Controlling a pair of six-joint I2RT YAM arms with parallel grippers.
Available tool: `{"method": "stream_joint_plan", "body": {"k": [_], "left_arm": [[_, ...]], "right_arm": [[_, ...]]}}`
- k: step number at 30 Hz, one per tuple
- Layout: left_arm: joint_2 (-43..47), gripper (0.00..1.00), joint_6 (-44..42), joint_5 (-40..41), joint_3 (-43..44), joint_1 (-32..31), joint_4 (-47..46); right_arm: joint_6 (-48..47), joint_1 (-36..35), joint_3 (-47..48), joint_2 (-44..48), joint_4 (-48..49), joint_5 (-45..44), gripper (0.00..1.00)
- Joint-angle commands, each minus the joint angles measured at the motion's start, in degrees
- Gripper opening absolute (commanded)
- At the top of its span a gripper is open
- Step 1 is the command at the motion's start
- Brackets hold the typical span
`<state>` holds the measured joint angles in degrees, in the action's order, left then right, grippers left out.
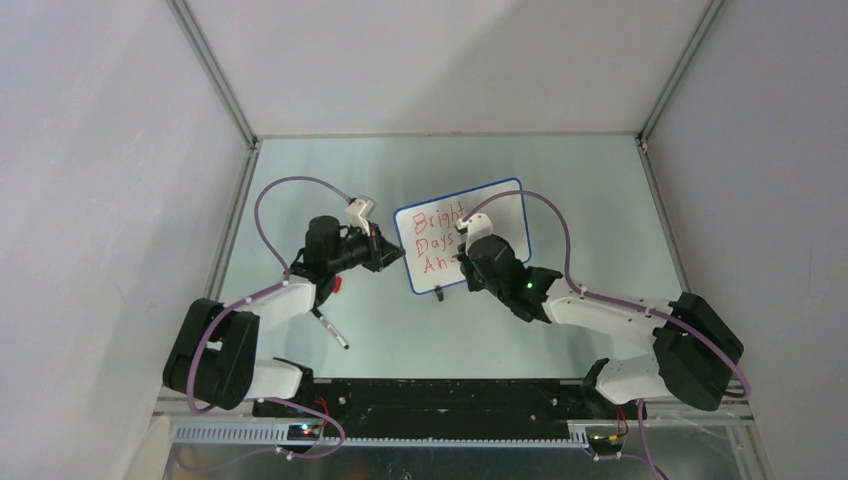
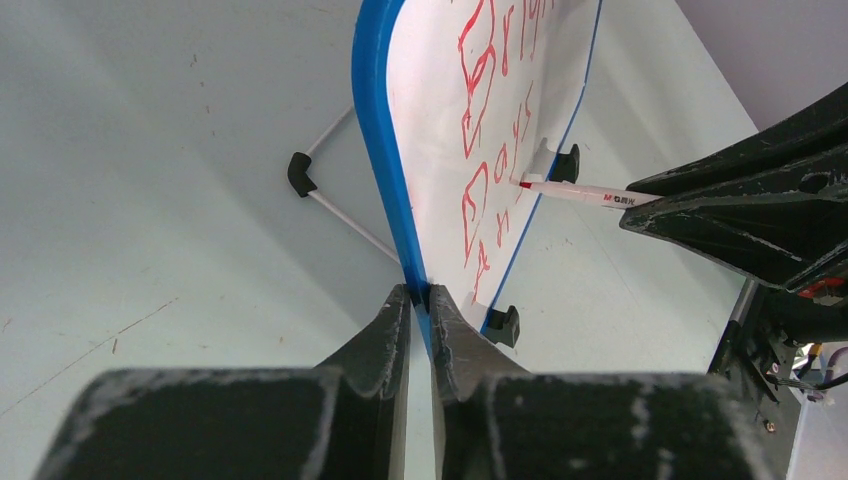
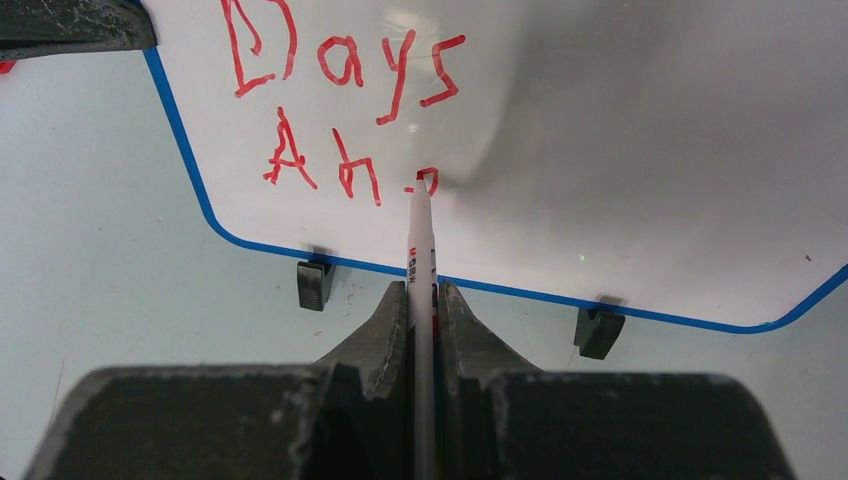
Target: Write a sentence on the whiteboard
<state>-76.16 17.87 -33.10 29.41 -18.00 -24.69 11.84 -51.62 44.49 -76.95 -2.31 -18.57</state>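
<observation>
left hand (image 2: 420, 297) pinches the glossy whiteboard (image 2: 430, 130) by its blue rim; right hand (image 3: 425, 292) clamps a slim marker (image 3: 420, 232).

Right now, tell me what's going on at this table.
The left pincer clamps the blue rim of the whiteboard, apparently to steady it. The right pincer grips a red marker with its tip on the board. The sentence is unfinished: "Bright" and "Days" are written, and the third line reads "Ah" with the next letter just begun.
</observation>
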Motion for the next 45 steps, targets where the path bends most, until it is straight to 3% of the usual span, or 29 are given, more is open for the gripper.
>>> {"method": "stream_joint_plan", "body": {"k": [1, 45], "left_arm": [[1.6, 0.11, -1.9, -0.6, 2.4, -0.7, -0.8], [1.4, 0.12, -2.0, -0.4, 2.6, -0.7, -0.7]], "right_arm": [[-0.2, 0.2, 2.3, -0.7, 0.9, 0.8, 0.0], [0.7, 0.8, 1.7, 0.0, -3.8, -1.9, 0.0]]}}
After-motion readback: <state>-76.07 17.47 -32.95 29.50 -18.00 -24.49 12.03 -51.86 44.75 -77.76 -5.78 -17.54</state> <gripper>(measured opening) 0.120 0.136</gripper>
